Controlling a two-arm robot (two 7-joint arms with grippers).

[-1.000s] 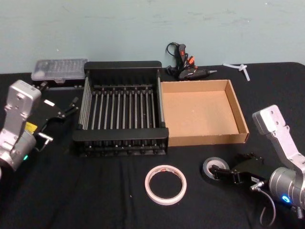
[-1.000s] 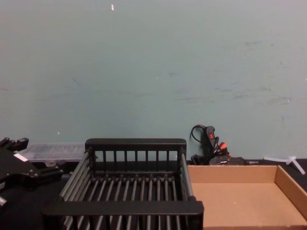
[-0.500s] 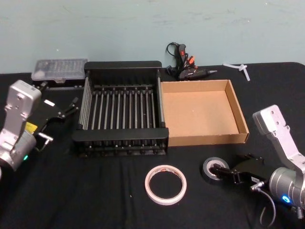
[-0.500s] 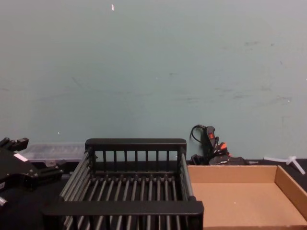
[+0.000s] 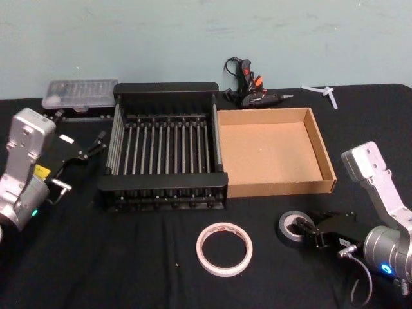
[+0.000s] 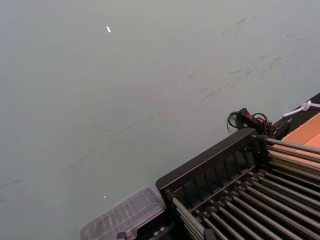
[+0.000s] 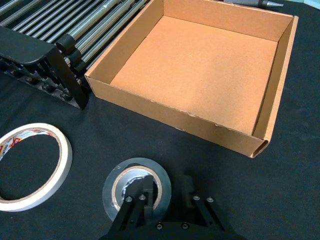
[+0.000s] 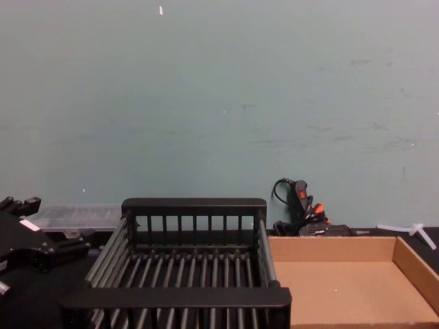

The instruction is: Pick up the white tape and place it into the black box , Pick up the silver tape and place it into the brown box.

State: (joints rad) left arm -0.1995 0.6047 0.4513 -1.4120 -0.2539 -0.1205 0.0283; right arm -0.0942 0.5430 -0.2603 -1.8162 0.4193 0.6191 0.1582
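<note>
Head view shows the silver tape (image 5: 295, 227) lying flat on the bench (image 5: 129, 270), hole up, in front of the brown box (image 5: 275, 152). The right gripper (image 7: 165, 190) has one finger in the core and one outside, jaws closing on the roll's wall. Since a second ago, the roll has shifted slightly right; the left gripper (image 5: 90, 149) stays open beside the black box (image 5: 164, 147).

The black box (image 6: 240, 185) with its barred floor and thick rim stands before a pale green wall (image 6: 125, 75); beside it, a clear plastic case (image 6: 125, 215), a black tool with orange marks (cord coiled) (image 6: 255, 120), and the brown box (image 6: 305, 137).
</note>
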